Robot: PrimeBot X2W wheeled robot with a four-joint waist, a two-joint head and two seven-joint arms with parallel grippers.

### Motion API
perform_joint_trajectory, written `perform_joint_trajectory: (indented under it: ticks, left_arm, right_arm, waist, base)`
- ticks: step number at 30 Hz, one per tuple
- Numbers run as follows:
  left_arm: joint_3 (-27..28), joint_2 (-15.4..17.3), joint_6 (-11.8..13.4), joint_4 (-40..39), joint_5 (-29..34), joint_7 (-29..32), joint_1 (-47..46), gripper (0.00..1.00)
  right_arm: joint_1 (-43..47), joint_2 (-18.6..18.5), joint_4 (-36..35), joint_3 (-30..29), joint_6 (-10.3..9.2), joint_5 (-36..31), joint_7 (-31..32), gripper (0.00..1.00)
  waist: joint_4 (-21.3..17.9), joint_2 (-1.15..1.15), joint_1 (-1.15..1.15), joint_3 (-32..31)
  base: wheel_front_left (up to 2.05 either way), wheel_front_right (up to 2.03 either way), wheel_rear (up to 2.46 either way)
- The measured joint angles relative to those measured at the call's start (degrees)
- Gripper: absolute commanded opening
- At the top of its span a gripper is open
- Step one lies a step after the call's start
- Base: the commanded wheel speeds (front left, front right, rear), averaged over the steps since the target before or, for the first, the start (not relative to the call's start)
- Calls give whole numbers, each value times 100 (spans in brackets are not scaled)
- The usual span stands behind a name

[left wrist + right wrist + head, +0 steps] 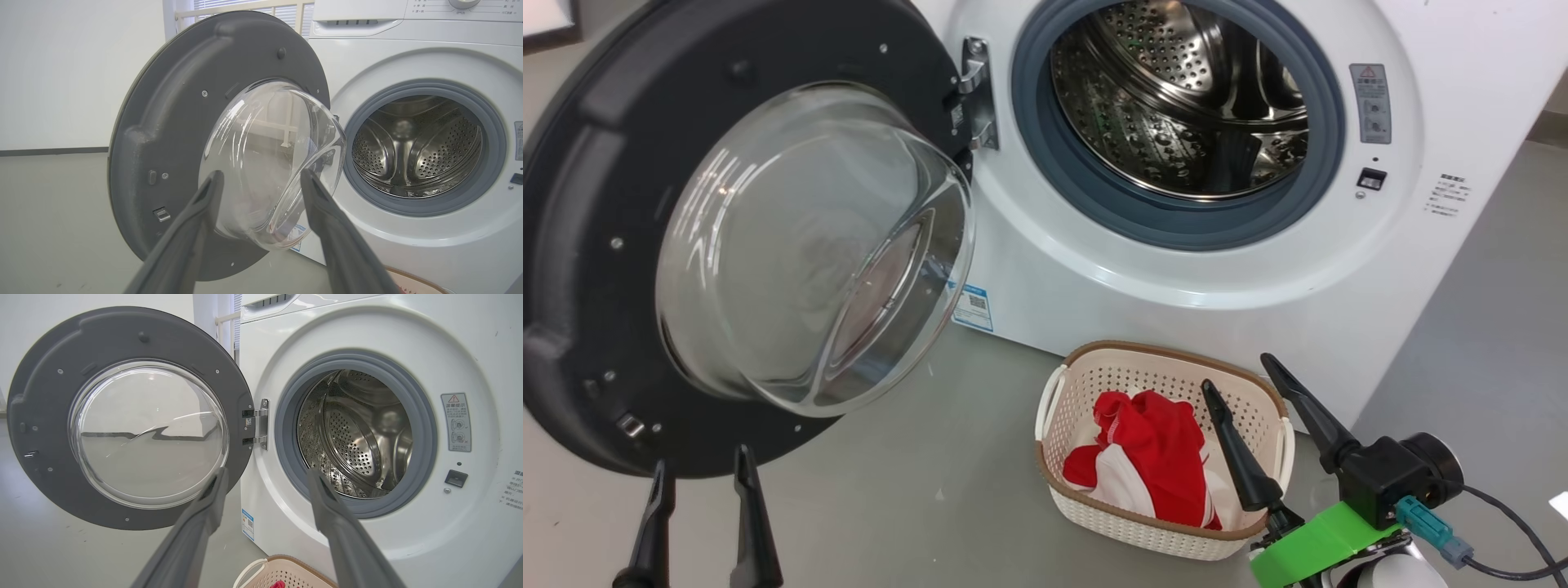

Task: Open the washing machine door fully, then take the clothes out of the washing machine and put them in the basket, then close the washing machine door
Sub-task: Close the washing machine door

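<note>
Sitting in basket (1168,355): red clothes (1156,457). Washing machine door (572,245) wide open. Left hand (701,459), right hand (1236,371) both released.

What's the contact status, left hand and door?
Cannot tell. Left wrist view: the left hand overlaps the door glass; neither gap nor contact shows plainly.

I count one big white front-loading washing machine (1094,269), with one round dark-rimmed door (572,245) of bulging clear glass and one perforated steel drum (1176,106). I see one cream perforated plastic basket (1143,523) with a brown rim, holding one heap of red-and-white fabric clothes (1156,457); I cannot separate the pieces to count them. I have two hands, the left hand (701,457) and the right hand (1236,371), each with two long dark fingers (1237,453).
</note>
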Motion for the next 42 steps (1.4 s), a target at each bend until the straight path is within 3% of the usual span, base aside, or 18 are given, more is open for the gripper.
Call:
perform_joint_trajectory:
  ticks: [9, 10, 11, 12, 22, 29, 36, 42]
  left_arm:
    - [7, -2, 46, -1, 0, -2, 82, 100]
    - [7, -2, 47, 1, -1, -5, 82, 45]
    - [11, -3, 48, 1, -1, -12, 82, 4]
    - [19, -4, 49, 1, -1, -52, 82, 0]
    - [542, -192, 15, -274, -573, -344, -169, 0]
    - [1251, -224, -412, -202, -1352, -414, -1039, 0]
    - [2045, -222, -780, 733, -2365, -456, -2136, 0]
    - [2566, 122, -1057, 2283, -3248, -188, -3170, 0]
  right_arm:
    - [0, 0, 18, 11, 0, 0, 0, 100]
    - [0, 0, 22, 18, 0, 0, 0, 100]
    - [0, 0, 26, 24, 0, 0, 0, 100]
    - [0, 0, 35, 29, 0, 0, 0, 100]
    - [1, -1, 77, 5, 0, 0, 0, 100]
    - [4, -1, 101, -5, 0, 0, 0, 100]
    - [8, -1, 135, -22, 0, 3, 0, 100]
    - [8, 1, 185, -7, 0, 51, 0, 100]
  waist:
    - [118, 0, 0, 17]
    - [113, 0, 0, 17]
    - [105, 0, 0, 16]
    - [95, 0, 0, 14]
    - [-21, 0, 0, -17]
    - [-74, 0, 0, -77]
    - [-145, 0, 0, -158]
    - [-244, 0, 0, -206]
  base:
    - [0, 0, 0]
    - [0, 0, 0]
    - [0, 0, 0]
    - [0, 0, 0]
    - [0, 0, 0]
    - [0, 0, 0]
    - [0, 0, 0]
    - [0, 0, 0]
